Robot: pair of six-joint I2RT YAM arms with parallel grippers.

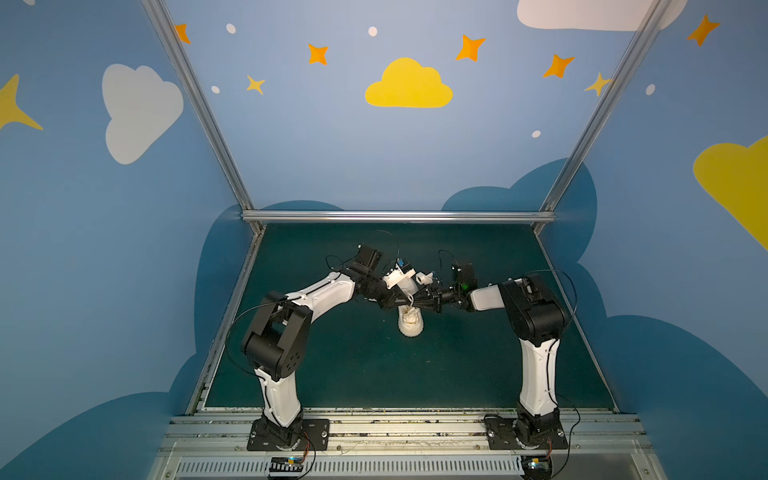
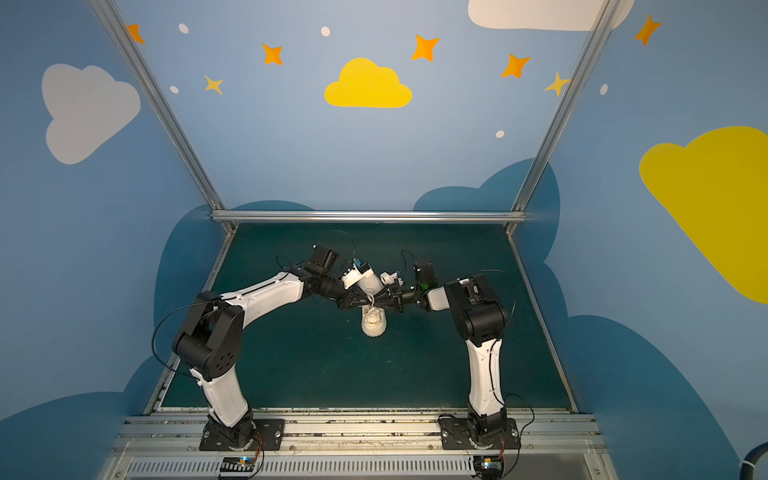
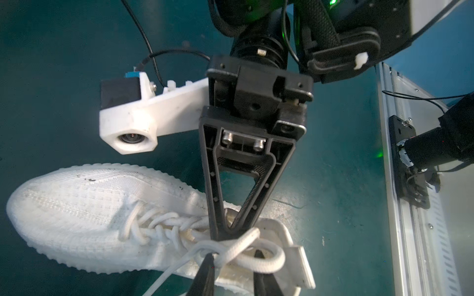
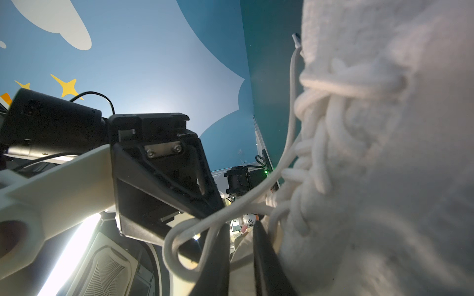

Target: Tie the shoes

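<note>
Worktop (image 1: 374,374): green and bare around the shoe. Nothing pins the shoe down, so I judge that any upward tug on a lace can lift or skid it.
Shoe (image 1: 409,326): it sits mid-worktop, heel towards the arm bases, with its lacing right under the 2 tools in both top views.
Laces (image 3: 256,256): 1 loop and 1 crossing lie slack over the tongue, and a thin tail trails off past the sole. The knot looks half made and could fall open.
Left tool (image 3: 233,253): its fingers (image 3: 205,274) stand a little apart. The crossing rests against them rather than being clamped, so it seems to grip nothing. The loop could slide off, or catch on a fingertip and drag the knot apart if the arm backs away.
Right tool (image 3: 227,234): its fingers are drawn together to a point, pinching 1 strand just beside the loop. Too hard a pull could run the tail right through, and too weak a pinch could let the thin strand slip out.
Space between tools: they are tip to tip, and I cannot tell whether they touch. A small misjudged move could knock fingers together, or bump the white camera mount (image 3: 133,120).
Toe end: it is partly covered by the tools in both top views, so any tipping there could go unnoticed.
</note>
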